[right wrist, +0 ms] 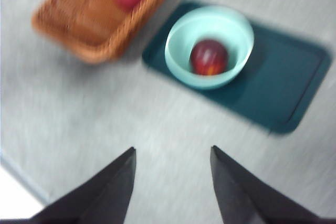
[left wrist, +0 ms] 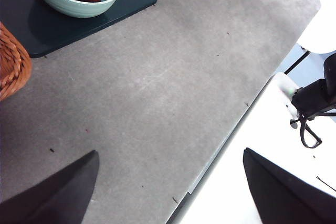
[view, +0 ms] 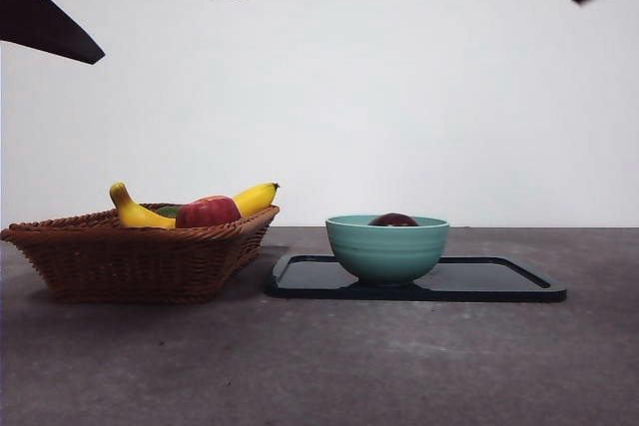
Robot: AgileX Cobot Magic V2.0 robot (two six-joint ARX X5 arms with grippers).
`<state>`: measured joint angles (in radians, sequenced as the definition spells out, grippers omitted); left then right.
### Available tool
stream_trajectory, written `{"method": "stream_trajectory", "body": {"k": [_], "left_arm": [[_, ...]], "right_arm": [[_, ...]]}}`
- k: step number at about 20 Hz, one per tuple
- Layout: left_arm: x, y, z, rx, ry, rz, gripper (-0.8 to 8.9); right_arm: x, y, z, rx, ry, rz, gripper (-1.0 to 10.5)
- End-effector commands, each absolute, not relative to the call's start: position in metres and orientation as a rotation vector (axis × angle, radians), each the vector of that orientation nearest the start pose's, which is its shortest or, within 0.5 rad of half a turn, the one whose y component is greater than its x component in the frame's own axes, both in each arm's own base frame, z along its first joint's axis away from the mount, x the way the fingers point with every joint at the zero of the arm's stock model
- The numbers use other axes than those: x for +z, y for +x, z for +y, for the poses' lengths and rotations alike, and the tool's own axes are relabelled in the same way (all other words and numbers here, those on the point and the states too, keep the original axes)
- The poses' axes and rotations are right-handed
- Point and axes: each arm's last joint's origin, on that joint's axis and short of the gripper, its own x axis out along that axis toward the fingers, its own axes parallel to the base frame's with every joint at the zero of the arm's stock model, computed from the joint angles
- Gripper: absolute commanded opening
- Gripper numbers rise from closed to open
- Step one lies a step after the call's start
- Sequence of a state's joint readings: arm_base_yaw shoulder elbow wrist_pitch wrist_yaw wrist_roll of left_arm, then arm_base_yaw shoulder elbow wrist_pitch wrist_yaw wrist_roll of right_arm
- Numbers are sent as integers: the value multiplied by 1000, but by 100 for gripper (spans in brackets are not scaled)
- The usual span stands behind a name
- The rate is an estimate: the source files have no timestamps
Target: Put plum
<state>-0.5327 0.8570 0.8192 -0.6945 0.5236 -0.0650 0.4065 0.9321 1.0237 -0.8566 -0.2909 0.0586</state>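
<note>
Plum (right wrist: 209, 57) resting inside bowl (right wrist: 181, 35) on tray (right wrist: 294, 77), so placing looks done. Left gripper (left wrist: 168, 182) and right gripper (right wrist: 173, 182) raised clear above worktop (left wrist: 157, 87), jaws apart, holding nothing. Apple (view: 207, 212) left in basket (view: 130, 256).

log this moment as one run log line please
plum: in green bowl on dark tray | left gripper: open, empty, raised | right gripper: open, empty, raised | basket: banana, apple

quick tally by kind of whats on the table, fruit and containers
plum: 1
red apple: 1
banana: 1
green fruit, mostly hidden: 1
wicker basket: 1
bowl: 1
tray: 1
total: 7
</note>
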Motion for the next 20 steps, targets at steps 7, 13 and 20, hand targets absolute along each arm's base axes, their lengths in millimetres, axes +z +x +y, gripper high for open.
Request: {"method": "stream_trajectory", "body": {"k": [7,13,20], "left_arm": [[294,134,-97,-997,-42,777,436],[294,134,-97,-996,-43,778,436],[294,134,-97,-996,-43,778,436]], "right_arm": [[290,124,72,765,50,822,225],[290,124,71,765,50,817,225],[290,124,71,765,50,817,225]]}}
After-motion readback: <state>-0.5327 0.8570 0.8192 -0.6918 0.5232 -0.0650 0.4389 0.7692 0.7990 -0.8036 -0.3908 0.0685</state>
